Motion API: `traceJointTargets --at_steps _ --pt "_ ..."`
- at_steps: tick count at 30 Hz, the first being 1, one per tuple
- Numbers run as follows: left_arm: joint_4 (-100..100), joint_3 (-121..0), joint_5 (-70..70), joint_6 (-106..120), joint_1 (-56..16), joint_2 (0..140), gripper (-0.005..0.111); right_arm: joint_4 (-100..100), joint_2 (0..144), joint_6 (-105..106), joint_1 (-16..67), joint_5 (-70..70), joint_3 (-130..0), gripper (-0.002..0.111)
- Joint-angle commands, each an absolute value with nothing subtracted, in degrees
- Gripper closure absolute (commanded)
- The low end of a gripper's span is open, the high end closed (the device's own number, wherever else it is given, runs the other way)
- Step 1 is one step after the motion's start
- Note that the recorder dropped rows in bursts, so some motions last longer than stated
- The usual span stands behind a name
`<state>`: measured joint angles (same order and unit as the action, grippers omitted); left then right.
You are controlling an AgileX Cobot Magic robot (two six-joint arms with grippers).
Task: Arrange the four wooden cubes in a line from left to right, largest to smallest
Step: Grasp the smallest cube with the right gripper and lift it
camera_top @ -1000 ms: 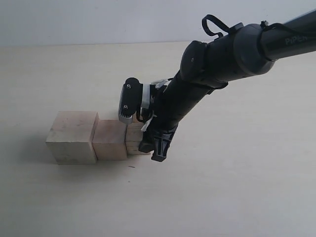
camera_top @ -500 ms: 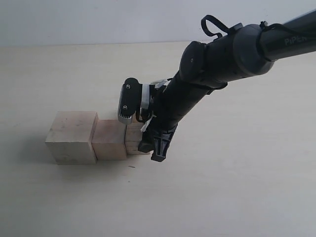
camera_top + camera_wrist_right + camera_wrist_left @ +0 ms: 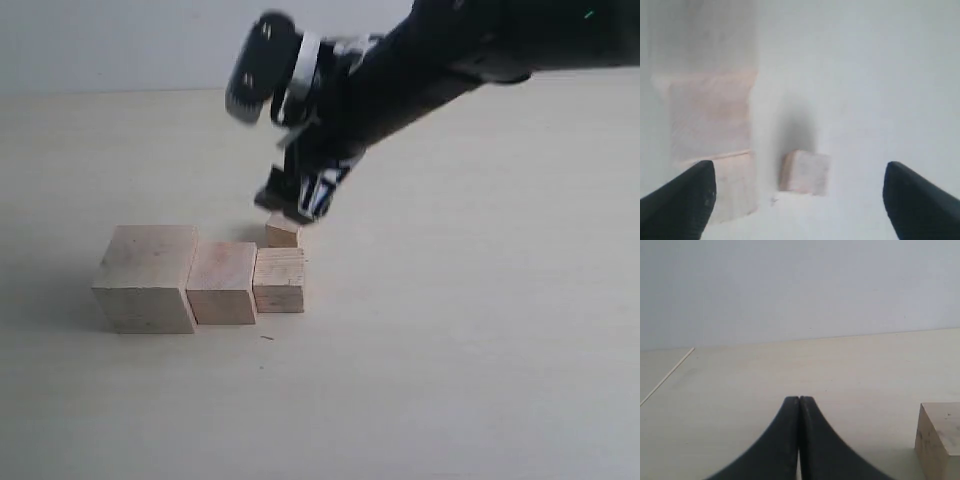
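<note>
Three wooden cubes stand in a touching row: the largest (image 3: 150, 278) on the left, the second (image 3: 223, 282), then the third (image 3: 279, 280). The smallest cube (image 3: 282, 231) sits just behind the third one, out of the row. My right gripper (image 3: 292, 203) hangs above the smallest cube, apart from it. In the right wrist view that gripper (image 3: 800, 202) is open, its fingers (image 3: 680, 200) spread wide, and the smallest cube (image 3: 805, 172) lies below between them. My left gripper (image 3: 799, 401) is shut on nothing, well above the table, with one wooden cube (image 3: 939, 440) beside it.
The pale tabletop (image 3: 470, 350) stretches bare to the right of the row and in front of it. A light wall (image 3: 120, 45) closes the far side. The right arm (image 3: 450, 60) reaches in from the upper right.
My right arm has risen from beside the third cube to well above the table. The smallest cube now shows behind the row. The three lined-up cubes have not moved.
</note>
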<state>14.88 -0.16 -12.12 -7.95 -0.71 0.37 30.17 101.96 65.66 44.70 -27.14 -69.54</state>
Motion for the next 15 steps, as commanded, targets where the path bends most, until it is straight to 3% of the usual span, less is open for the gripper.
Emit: traceJointTargets --at_steps 1,15 --pt "14.3 0.0 -11.9 -7.7 -0.6 0.0 0.107 27.9 96.8 50.0 41.1 -21.4 -73.2 0.023" --pt "14.3 0.0 -11.9 -7.7 -0.6 0.0 0.107 27.8 114.2 47.1 40.0 -20.0 -74.9 0.032"
